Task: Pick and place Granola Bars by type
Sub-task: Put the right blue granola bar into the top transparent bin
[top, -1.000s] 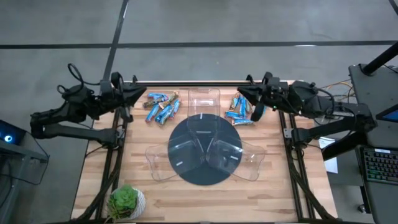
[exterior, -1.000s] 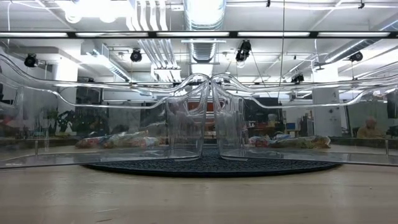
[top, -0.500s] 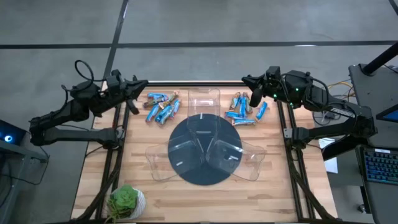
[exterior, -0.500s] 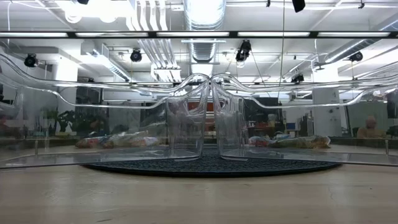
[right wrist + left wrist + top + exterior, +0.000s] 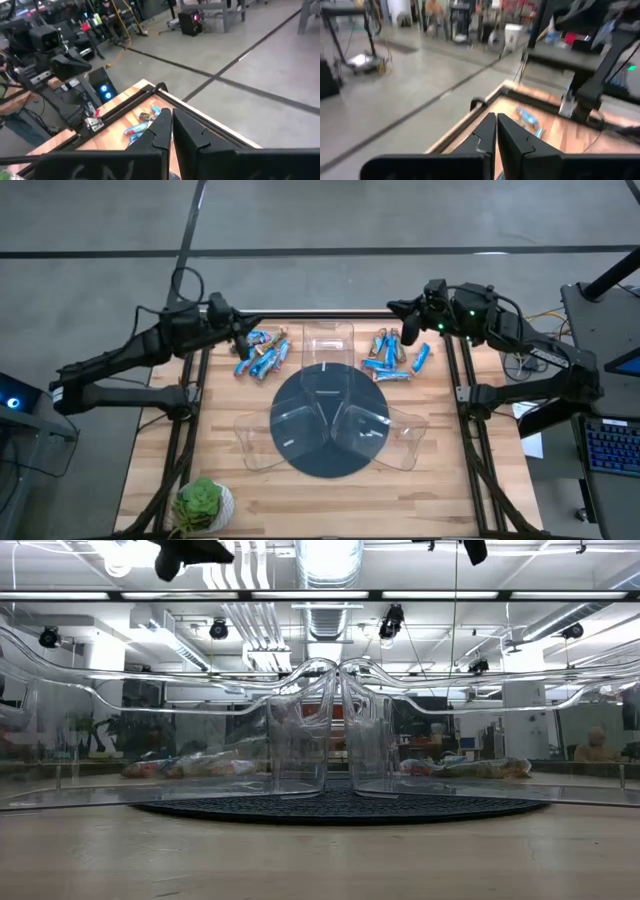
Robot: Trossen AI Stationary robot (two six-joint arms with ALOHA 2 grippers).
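While both arms hang up in the air, the Granola Bars lie in two little piles at the far side of the wooden tabletop [image 5: 250,480]. One pile [image 5: 260,352] is on the left side, and the other pile [image 5: 392,356] is on the right side. Most wrappers are bright blue, and a few are tan. Between the piles, a round dark mat [image 5: 330,420] sits in the middle of the tabletop. Three clear plastic trays [image 5: 255,442] rest on the mat and fan out from its middle. One tray points to the far edge, between the two piles, and the other two point to the near left and near right. No bar can be seen in any tray.

Over the far left corner is the left end effector [image 5: 238,330], just beside the left pile and above it. Its two fingers [image 5: 485,137] are pressed together and hold nothing. Over the far right side is the right end effector [image 5: 405,330], high above the right pile. Its fingers [image 5: 162,127] are pressed together too, and they hold nothing.

Near the front left corner stands a small green plant [image 5: 204,504] in a pale pot.
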